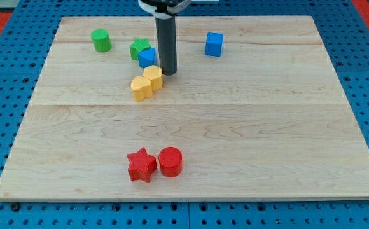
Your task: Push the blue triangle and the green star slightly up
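Observation:
The blue triangle (147,57) sits near the top middle of the wooden board (248,127), touching the green star (139,48) just up and left of it. My tip (168,72) stands just right of the blue triangle and slightly below it, very close to or touching its right side. It is also just above and right of the two yellow blocks.
Two yellow blocks (153,77) (141,88) lie directly below the blue triangle. A green cylinder (100,40) is at the top left, a blue cube (214,44) at the top right. A red star (141,165) and a red cylinder (170,161) sit near the view's bottom.

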Tool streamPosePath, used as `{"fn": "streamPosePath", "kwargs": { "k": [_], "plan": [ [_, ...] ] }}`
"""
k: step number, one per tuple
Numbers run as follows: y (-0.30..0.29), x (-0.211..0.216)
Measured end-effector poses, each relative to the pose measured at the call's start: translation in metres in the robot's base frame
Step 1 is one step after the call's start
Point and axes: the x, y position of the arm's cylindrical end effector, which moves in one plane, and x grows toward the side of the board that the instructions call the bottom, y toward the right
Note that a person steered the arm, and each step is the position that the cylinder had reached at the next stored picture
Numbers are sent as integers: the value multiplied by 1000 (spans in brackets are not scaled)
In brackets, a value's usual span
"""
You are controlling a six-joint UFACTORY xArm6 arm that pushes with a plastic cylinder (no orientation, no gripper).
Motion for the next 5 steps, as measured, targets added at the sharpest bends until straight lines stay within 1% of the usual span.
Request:
{"fn": "streamPosePath", "kwargs": {
  "k": [1,2,3,5],
  "plan": [
    [3,26],
    [3,70],
    [-7,93],
    [-13,94]
  ]
}}
